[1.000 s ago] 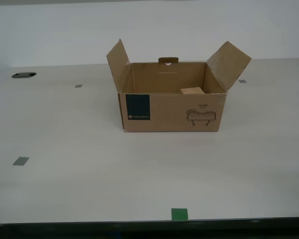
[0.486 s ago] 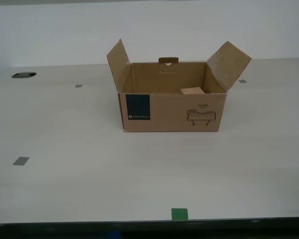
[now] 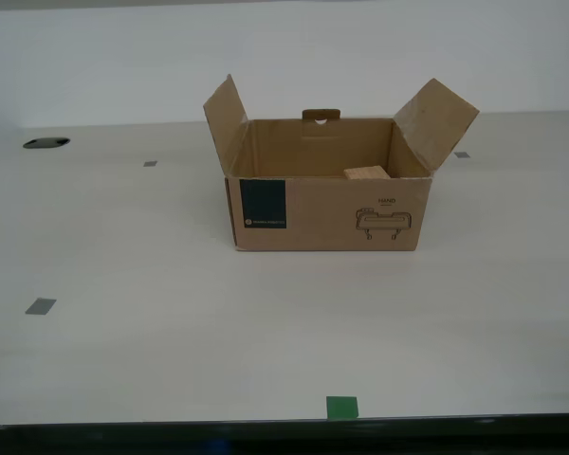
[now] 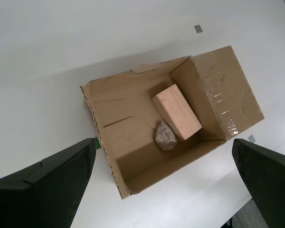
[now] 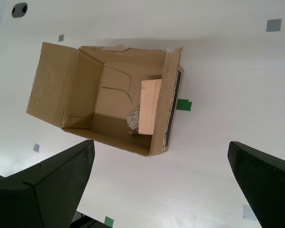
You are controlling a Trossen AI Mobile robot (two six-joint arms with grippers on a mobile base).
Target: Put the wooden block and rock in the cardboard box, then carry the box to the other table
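Cardboard box (image 3: 327, 213): one, with two side flaps raised, one dark navy label and one line drawing on its front.
Wooden block (image 4: 176, 111): one, inside the box.
Rock (image 4: 166, 136): one, inside the box, touching the block.
Grey tape squares (image 3: 40, 306): three whole in the exterior view, plus a sliver at its right edge.
Green tape square (image 3: 341, 408): one, bottom centre of the exterior view.
Dark oval hole (image 3: 45, 143): one, upper left of the exterior view.

A smooth off-white tabletop (image 3: 123, 246) with small grey tape squares (image 3: 40, 306) meets a plain pale wall (image 3: 95, 57).
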